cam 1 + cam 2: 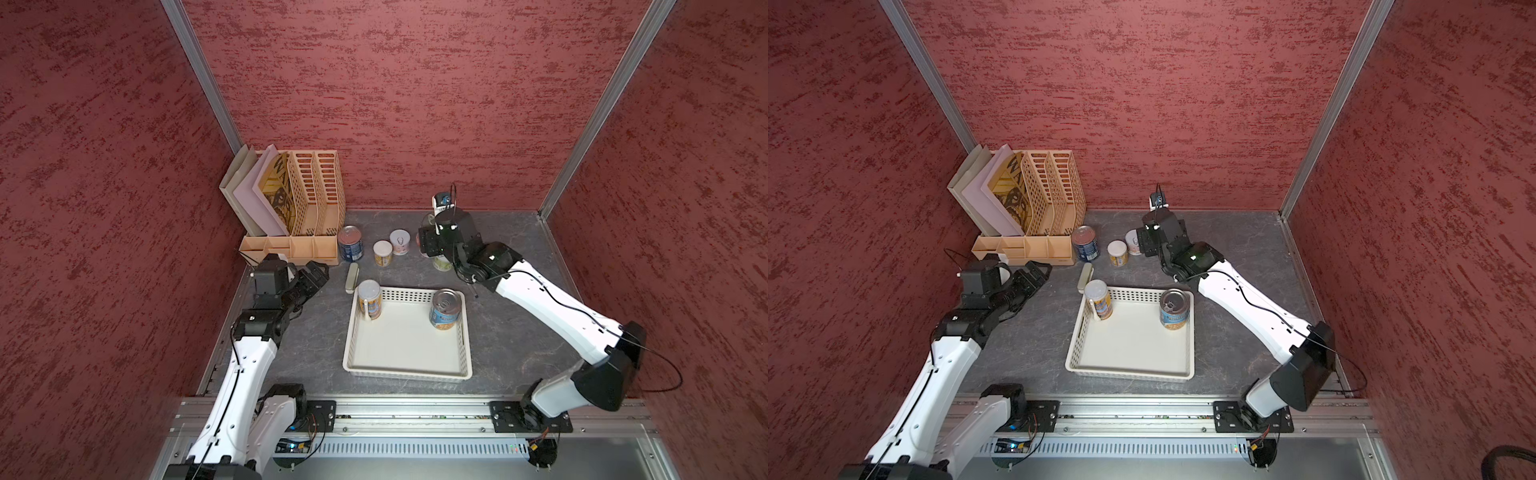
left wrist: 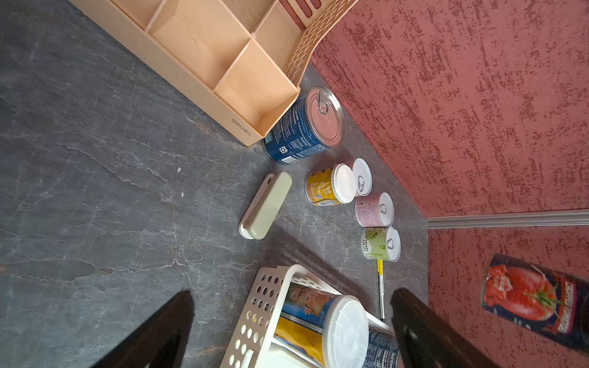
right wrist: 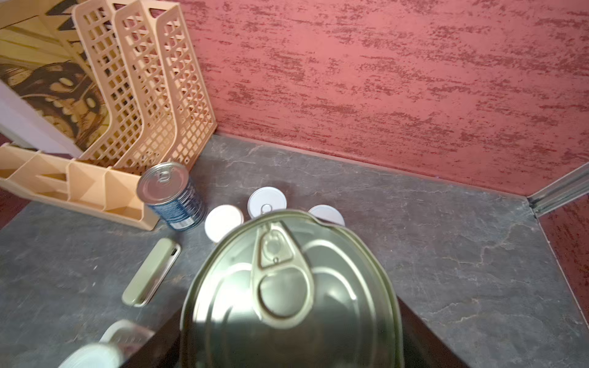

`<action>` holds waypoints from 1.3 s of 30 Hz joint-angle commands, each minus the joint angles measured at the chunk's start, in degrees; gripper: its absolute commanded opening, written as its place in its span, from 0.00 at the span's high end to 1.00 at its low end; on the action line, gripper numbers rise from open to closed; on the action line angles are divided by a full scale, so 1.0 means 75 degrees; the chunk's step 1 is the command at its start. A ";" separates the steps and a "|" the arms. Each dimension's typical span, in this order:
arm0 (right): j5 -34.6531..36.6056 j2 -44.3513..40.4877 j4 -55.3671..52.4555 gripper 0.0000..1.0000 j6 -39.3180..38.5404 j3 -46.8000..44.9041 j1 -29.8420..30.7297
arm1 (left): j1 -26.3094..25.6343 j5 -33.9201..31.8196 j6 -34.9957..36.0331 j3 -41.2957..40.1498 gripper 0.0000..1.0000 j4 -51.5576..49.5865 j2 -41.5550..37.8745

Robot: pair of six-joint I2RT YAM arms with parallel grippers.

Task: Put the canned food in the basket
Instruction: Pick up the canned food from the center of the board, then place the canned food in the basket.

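Observation:
The white perforated basket (image 1: pixel 405 371) (image 1: pixel 1129 372) lies mid-table, with a white-lidded can (image 1: pixel 369 300) and a blue-labelled metal-topped can (image 1: pixel 445 311) standing in its far corners. Behind it on the table stand a dark blue can (image 1: pixel 350 244), a yellow can (image 1: pixel 382 253), a pink can (image 1: pixel 400 242) and a green can (image 2: pixel 379 243). My right gripper (image 1: pixel 428 243) (image 3: pixel 290 344) hangs over the far cans, shut on a tomato-label can (image 2: pixel 535 302) whose metal pull-tab lid (image 3: pixel 287 286) fills the right wrist view. My left gripper (image 1: pixel 319 269) (image 2: pixel 293 296) is open and empty, left of the basket.
A peach file rack (image 1: pixel 307 199) with folders fills the back left corner. A beige stapler-like bar (image 1: pixel 352 277) lies between the rack and the basket. A pen (image 2: pixel 380 290) lies beyond the basket's far right corner. Red walls close in three sides.

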 commanded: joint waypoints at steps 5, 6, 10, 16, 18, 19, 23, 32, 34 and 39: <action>0.0318 -0.1296 0.0194 0.74 0.0389 -0.1092 0.0996 | -0.0024 -0.0150 0.0163 -0.0123 0.00 0.0046 -0.0263; 0.0320 -0.1460 0.0253 0.74 0.0453 -0.1335 0.1104 | -0.0034 -0.0139 0.0156 -0.0126 0.00 0.0056 -0.0273; 0.0169 -0.1898 0.0454 0.76 0.0734 -0.2125 0.1491 | -0.0034 -0.0126 0.0142 -0.0153 0.00 0.0097 -0.0241; 0.0134 -0.2080 0.0540 0.77 0.1051 -0.2782 0.2044 | -0.0046 -0.0121 0.0132 -0.0153 0.00 0.0107 -0.0208; 0.0131 -0.2102 0.0560 0.78 0.1184 -0.2983 0.2145 | -0.0042 -0.0124 0.0131 -0.0163 0.00 0.0109 -0.0204; 0.0120 -0.2103 0.0572 0.78 0.1216 -0.3055 0.2181 | -0.0047 -0.0127 0.0129 -0.0165 0.00 0.0106 -0.0203; 0.0061 -0.2150 0.0585 0.79 0.1367 -0.3269 0.2420 | -0.0047 -0.0109 0.0118 -0.0164 0.00 0.0106 -0.0185; -0.0021 -0.2221 0.0714 0.79 0.1745 -0.4134 0.2663 | -0.0045 -0.0117 0.0099 -0.0173 0.00 0.0102 -0.0158; -0.0016 -0.2241 0.0659 0.80 0.1834 -0.4275 0.2663 | -0.0045 -0.0124 0.0100 -0.0179 0.00 0.0109 -0.0150; 0.0088 -0.2349 0.0705 0.80 0.1976 -0.4763 0.2663 | -0.0040 -0.0133 0.0105 -0.0174 0.00 0.0106 -0.0132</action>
